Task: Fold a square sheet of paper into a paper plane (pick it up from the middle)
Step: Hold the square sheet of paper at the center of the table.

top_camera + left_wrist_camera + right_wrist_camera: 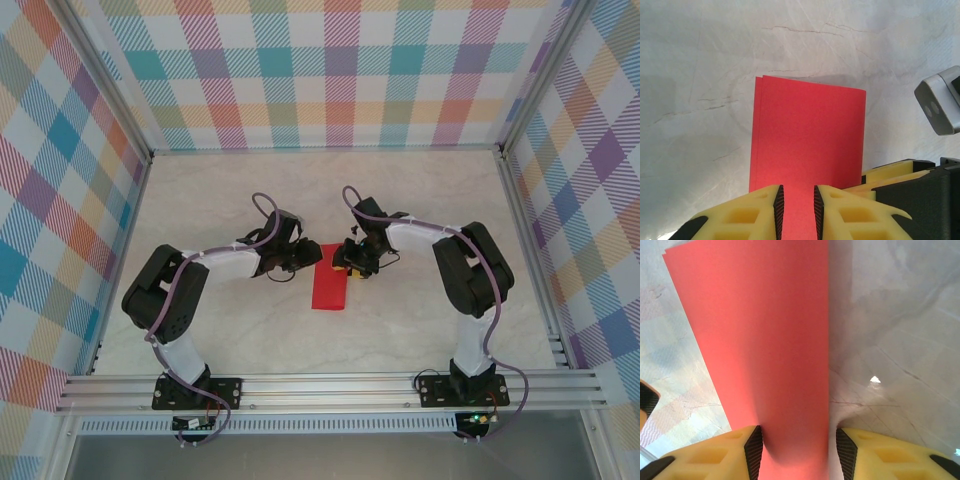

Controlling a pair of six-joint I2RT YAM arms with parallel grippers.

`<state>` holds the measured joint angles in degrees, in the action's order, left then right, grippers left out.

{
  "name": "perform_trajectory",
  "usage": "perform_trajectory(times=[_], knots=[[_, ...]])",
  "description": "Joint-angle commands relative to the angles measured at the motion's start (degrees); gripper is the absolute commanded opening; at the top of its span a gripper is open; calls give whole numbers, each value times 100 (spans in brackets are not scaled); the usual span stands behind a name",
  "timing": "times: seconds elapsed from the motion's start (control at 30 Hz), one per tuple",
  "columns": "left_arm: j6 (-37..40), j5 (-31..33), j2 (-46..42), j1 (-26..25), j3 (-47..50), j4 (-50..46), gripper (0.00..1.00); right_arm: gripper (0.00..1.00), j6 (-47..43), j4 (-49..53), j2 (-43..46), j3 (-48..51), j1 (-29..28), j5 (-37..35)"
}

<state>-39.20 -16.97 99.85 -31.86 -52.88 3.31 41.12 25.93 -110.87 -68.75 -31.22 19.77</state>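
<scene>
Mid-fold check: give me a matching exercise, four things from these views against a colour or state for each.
Things
1. thin red folded paper sheet
2. yellow fingers of the left gripper
3. pale marbled tabletop
4. enclosure walls

Colours or states
A. multicoloured plaid
B. apart, red paper showing in the gap
C. doubled over into a rectangle
D. whitish with grey veins

Pairs: 1-C, 2-B, 3-D, 4-A
</scene>
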Motion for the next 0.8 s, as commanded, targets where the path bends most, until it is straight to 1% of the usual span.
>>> perform_trajectory(times=[0.0,0.6,0.77], knots=[[-32,81,-181,-40,103,95,27,48,-100,123,-433,46,-48,-428],[-39,12,-125,-40,85,108,26,50,-169,340,-706,-77,-140,-640],[-53,-123,-13,-40,48,123,26,50,-149,340,-765,-81,-148,-659]])
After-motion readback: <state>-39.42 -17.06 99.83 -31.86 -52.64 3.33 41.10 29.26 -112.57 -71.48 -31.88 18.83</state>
